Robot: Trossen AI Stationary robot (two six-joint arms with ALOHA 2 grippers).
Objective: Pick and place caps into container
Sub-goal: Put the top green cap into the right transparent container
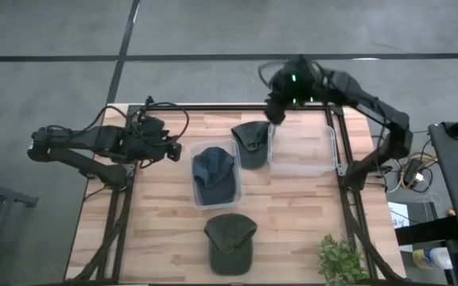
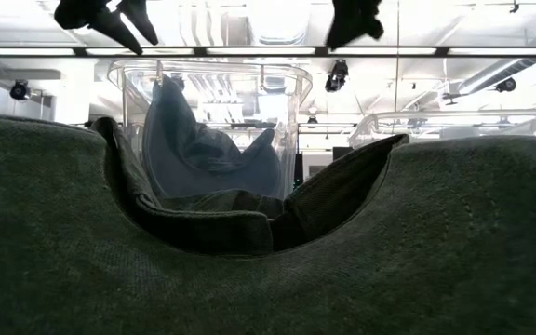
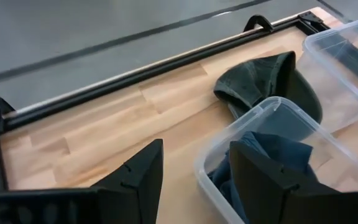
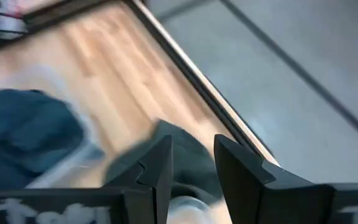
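The right end effector (image 1: 277,111), fingers parted and empty, is hanging above the olive cap (image 1: 251,143) lying between the two clear bins (image 1: 302,149). A misjudged descent risks snagging a bin wall. The left end effector (image 1: 173,149), also released, is waiting beside the bin holding a blue cap (image 1: 214,175). Another olive cap (image 1: 230,242) is lying on the worktop (image 1: 157,222).

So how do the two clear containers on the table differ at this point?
The left container holds a slate-blue cap, bunched up inside; the right container looks empty. An olive cap lies between them, its edge beside the right container's rim, while the left container has no cap on its rim. The right container sits nearer the table's far edge, by the right gripper. Both are clear plastic, open-topped and rectangular.
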